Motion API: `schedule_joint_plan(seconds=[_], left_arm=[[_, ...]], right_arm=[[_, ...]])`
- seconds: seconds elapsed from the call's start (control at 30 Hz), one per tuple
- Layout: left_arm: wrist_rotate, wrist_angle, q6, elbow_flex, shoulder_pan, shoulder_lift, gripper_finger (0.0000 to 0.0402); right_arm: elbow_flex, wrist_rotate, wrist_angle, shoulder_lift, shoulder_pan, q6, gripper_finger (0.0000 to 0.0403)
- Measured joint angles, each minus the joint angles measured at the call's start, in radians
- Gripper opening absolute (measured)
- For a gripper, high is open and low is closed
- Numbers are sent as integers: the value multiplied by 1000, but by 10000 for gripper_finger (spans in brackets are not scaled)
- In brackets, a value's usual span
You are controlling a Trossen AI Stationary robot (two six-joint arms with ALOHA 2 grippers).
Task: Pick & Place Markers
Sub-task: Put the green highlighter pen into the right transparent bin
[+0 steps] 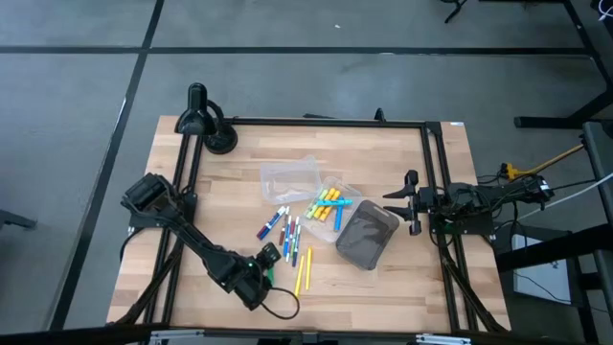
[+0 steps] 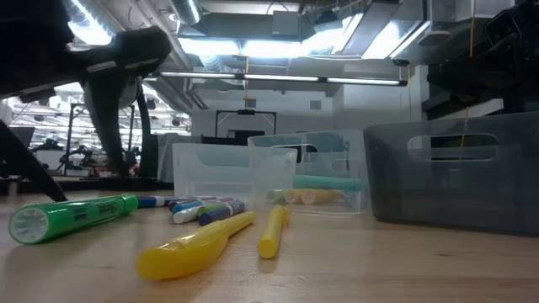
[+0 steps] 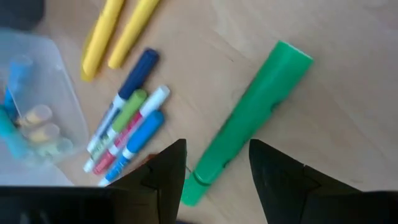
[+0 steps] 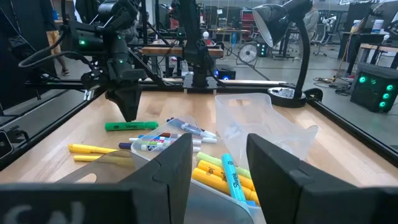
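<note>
A green marker lies flat on the wooden table near its front left. My left gripper hangs open just above the marker's near end, pointing steeply down, one finger on each side and touching nothing. Two yellow markers lie beside it. A small row of blue, red and green markers lies farther in. More markers, yellow, orange and blue, fill a clear tray. My right gripper waits open and level at the table's right side.
An empty clear tray stands behind the filled one. A dark grey bin sits right of centre. A black desk lamp stands at the far left corner. A black frame runs around the tabletop.
</note>
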Motion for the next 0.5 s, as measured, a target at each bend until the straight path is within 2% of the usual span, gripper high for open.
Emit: schedule_joint_plan(seconds=[0.13, 0.5], left_arm=[[2, 13, 50, 0, 20, 14, 171], [147, 40, 97, 1, 78, 26, 171]], right_arm=[[0, 0, 0, 0, 0, 0, 152], [0, 0, 0, 0, 0, 0, 152]])
